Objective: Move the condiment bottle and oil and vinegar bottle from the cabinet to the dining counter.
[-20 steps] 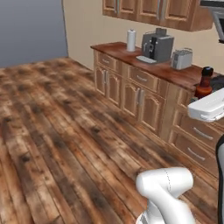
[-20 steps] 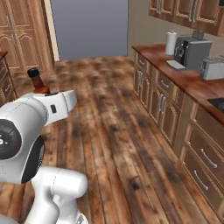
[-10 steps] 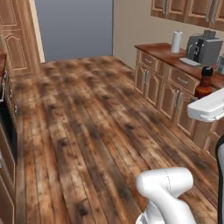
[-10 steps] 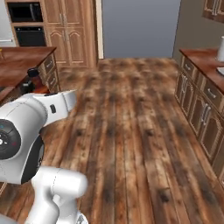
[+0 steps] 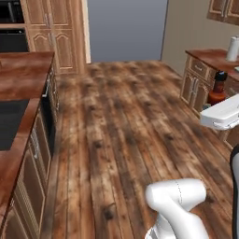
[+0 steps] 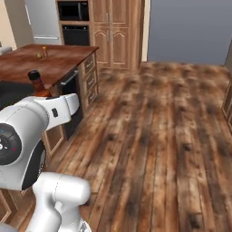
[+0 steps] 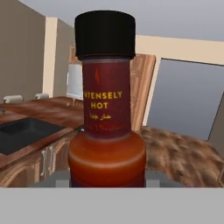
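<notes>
Hand [image 7: 107,186] grips the sauce bottle [image 7: 106,105] low on its body, upright, in transit. Dining counter [image 6: 50,61] lies ahead-left of hand. I judge: first bottle not yet placed; oil bottle still to fetch.

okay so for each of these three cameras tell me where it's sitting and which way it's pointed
Left base view: behind the arm, left side, facing the wood floor; white arm lower right, condiment bottle beyond it.
Right base view: behind, right side, facing the dining counter; arm lower left.
Hand view: on the hand, looking along the jaws at the bottle.
All share the bottle.
</notes>
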You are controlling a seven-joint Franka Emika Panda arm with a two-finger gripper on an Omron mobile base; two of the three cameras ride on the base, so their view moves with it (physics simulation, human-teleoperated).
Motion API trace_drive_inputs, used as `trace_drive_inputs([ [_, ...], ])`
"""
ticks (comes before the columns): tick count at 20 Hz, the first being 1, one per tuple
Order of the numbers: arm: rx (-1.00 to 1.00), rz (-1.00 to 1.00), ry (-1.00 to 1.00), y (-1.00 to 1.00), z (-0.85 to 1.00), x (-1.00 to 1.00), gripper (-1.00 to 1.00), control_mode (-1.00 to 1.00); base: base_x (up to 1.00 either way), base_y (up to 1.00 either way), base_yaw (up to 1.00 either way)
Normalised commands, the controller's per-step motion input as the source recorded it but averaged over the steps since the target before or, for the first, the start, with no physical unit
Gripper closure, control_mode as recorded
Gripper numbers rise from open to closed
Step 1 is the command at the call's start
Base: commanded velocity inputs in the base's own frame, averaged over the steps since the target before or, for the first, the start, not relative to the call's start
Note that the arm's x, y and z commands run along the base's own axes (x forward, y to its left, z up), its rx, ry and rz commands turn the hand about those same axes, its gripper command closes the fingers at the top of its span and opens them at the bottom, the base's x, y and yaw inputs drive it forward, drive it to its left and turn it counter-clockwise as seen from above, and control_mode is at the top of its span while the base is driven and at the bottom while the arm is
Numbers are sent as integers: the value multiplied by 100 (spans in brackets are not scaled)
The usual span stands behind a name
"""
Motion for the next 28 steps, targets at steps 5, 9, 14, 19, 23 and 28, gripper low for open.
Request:
trace_drive_inputs([
  [5,0,0,0,0,0,0,100,100,2,21,35],
  [9,0,0,0,0,0,0,100,100,9,20,33],
  [14,0,0,0,0,0,0,100,100,16,14,33],
  [19,0,0,0,0,0,0,100,100,29,17,31],
  [23,0,0,0,0,0,0,100,100,22,19,30],
  [28,0,0,0,0,0,0,100,100,-25,18,36],
])
